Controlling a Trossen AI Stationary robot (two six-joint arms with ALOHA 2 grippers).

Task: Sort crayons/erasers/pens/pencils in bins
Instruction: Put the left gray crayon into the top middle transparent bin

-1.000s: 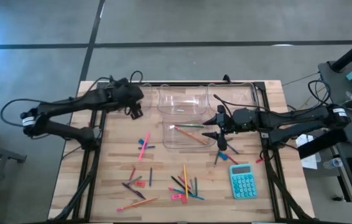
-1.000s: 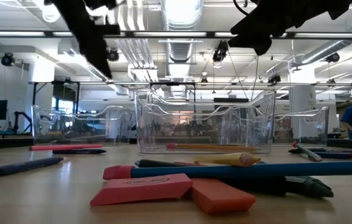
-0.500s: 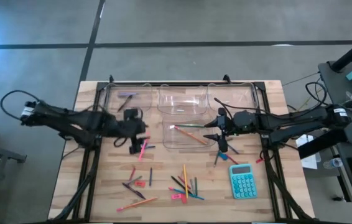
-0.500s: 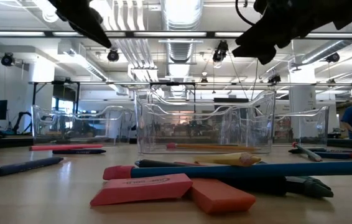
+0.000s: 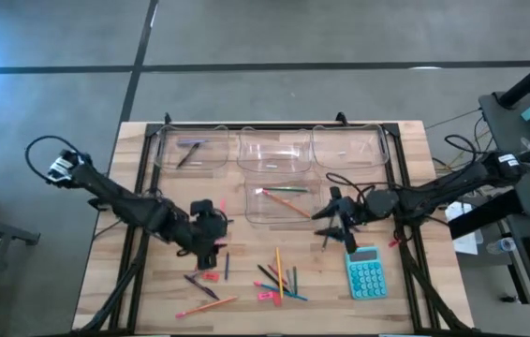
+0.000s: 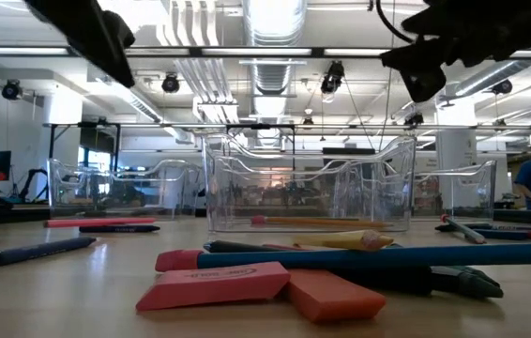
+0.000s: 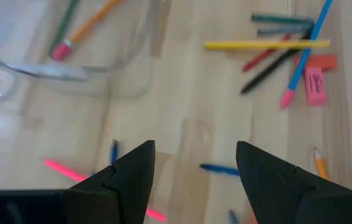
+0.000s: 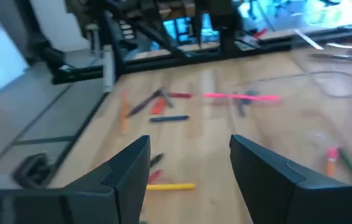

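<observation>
My left gripper hangs open over the table's left middle, tipped downward above a pink stick and a small blue stick. My right gripper is open and nearly level, just right of the front bin, which holds pencils. Three more clear bins line the far edge; the left one holds dark pens. Loose pencils, pens and crayons and pink erasers lie flat near the front edge.
A teal calculator lies near the front right, close under my right gripper. More sticks and an eraser lie at the front left. A black frame borders the table's sides.
My left gripper has swung from over the far left bin toward the near edge and rightward, tipping down over the loose sticks, still open. My right gripper has shifted toward the near edge and sunk a little, levelling out, also still open.
</observation>
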